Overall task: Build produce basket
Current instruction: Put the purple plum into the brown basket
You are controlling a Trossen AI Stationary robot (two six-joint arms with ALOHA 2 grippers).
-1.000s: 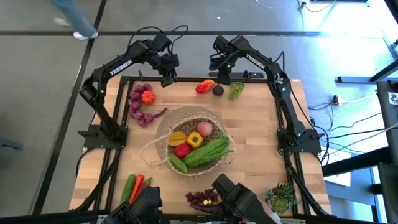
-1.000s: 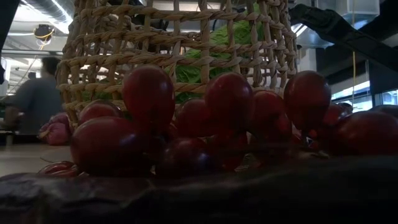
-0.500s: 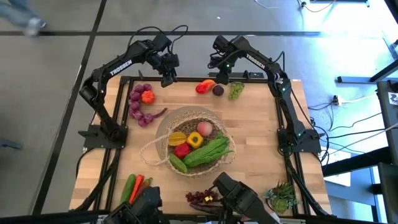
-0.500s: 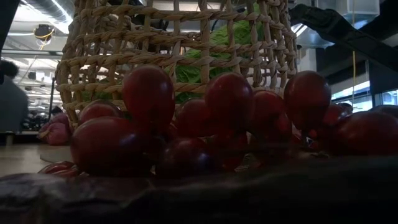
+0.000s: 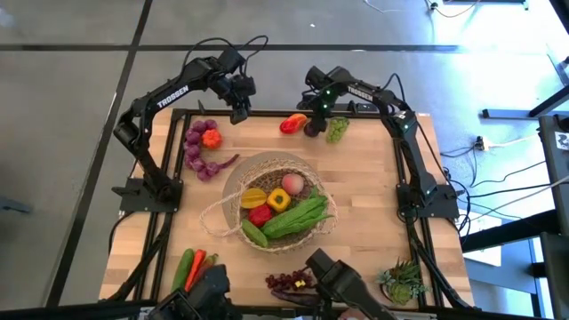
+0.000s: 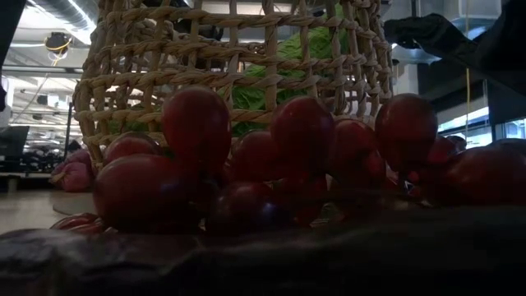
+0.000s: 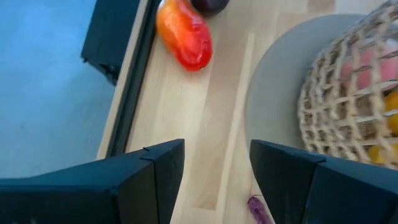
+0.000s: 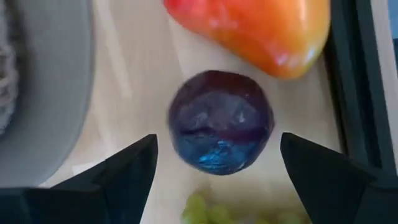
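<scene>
The basket sits mid-table, filled with produce. My right gripper hangs spread wide, empty, astride a dark purple plum at the far edge; my left gripper waits half-parted, holding nothing.

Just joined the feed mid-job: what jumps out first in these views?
The basket mid-table, already loaded with yellow, red and green produce. At the far edge, the right gripper hangs open over a dark purple plum beside a red-orange pepper. The left gripper waits open near the far-left corner.
</scene>
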